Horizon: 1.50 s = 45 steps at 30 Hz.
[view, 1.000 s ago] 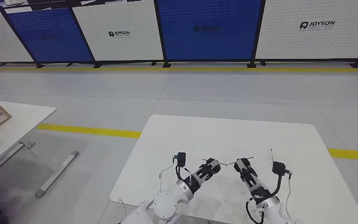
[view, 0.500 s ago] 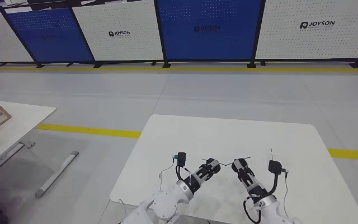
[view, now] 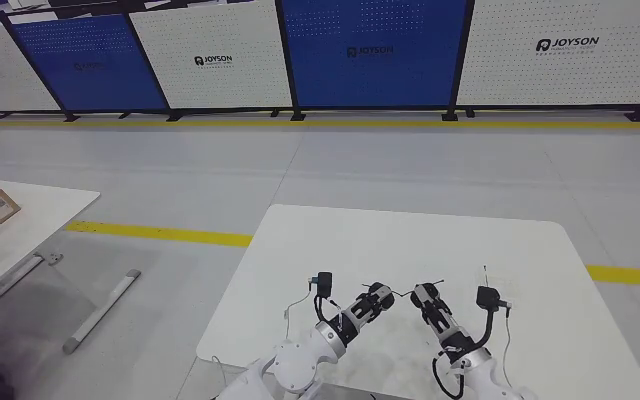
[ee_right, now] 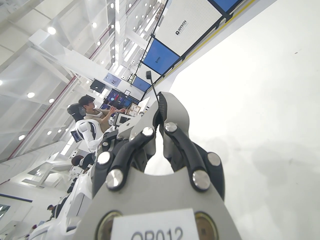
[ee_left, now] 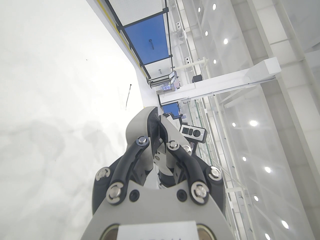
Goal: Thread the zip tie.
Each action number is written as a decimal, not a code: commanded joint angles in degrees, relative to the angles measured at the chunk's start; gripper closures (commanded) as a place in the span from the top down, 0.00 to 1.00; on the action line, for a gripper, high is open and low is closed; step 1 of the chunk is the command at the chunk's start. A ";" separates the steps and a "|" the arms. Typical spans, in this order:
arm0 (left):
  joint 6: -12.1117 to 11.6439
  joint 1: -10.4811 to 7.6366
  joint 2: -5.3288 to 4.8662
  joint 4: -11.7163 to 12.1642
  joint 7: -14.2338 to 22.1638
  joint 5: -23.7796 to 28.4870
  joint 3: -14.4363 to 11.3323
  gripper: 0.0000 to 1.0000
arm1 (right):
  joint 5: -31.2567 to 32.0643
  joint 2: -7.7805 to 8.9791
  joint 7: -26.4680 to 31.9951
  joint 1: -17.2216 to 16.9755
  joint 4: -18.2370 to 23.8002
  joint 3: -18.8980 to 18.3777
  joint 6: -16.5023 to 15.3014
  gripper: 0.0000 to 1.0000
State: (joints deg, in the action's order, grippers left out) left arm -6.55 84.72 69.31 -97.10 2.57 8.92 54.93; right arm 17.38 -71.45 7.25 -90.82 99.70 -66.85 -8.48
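Observation:
My left gripper (view: 380, 293) and right gripper (view: 422, 293) face each other almost tip to tip over the near part of the white table (view: 330, 240). Two thin black zip ties (view: 403, 293), one in each gripper, meet in the small gap between them. In the left wrist view my left gripper (ee_left: 157, 112) is shut on a black strand of one zip tie (ee_left: 158, 128), pinched between the pads. In the right wrist view my right gripper (ee_right: 161, 96) is shut on the other zip tie, whose square head (ee_right: 148, 74) sticks out past the fingertips.
A third black zip tie (view: 486, 271) lies loose on the table beyond the right arm, also seen as a thin line (ee_left: 128, 96) in the left wrist view. The table's near edge runs just below both arms.
The right arm has shifted a little to the left, bringing its gripper closer to the left gripper. The left arm has stayed put.

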 commanded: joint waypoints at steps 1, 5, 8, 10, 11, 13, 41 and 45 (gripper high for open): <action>0.00 0.00 0.00 0.00 0.00 0.00 0.00 0.00 | -0.65 -0.04 -0.12 -0.13 -0.07 -0.07 -0.40 0.00; 0.00 0.00 0.00 0.00 0.00 0.00 0.00 0.00 | -1.23 -0.03 0.21 -0.22 -0.79 -0.43 -1.00 0.00; 0.00 0.00 0.00 0.00 0.00 0.00 0.00 0.00 | -1.87 -0.12 0.56 0.09 -1.40 -0.25 -1.35 0.00; 0.00 0.00 0.00 0.00 0.00 0.00 0.00 0.00 | -2.29 -0.20 0.53 0.34 -1.92 -0.06 -1.70 0.00; 0.00 0.00 0.00 0.00 0.00 0.00 0.00 0.00 | -2.63 -0.27 0.35 0.56 -2.34 0.07 -1.96 0.00; 0.00 0.00 0.00 0.00 0.00 0.00 0.00 0.00 | -3.40 -0.40 0.01 0.86 -2.89 0.26 -2.57 0.00; -1.47 -0.02 0.44 0.48 -0.22 2.42 0.31 0.00 | -3.40 -0.40 0.01 0.86 -2.89 0.26 -2.57 0.00; -1.47 -0.02 0.44 0.48 -0.22 2.42 0.31 0.00 | -3.40 -0.40 0.01 0.86 -2.89 0.26 -2.57 0.00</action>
State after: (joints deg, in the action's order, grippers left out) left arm -8.03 84.70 69.75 -96.62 2.35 11.34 55.24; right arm 13.97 -71.84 7.26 -89.96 96.81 -66.59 -11.04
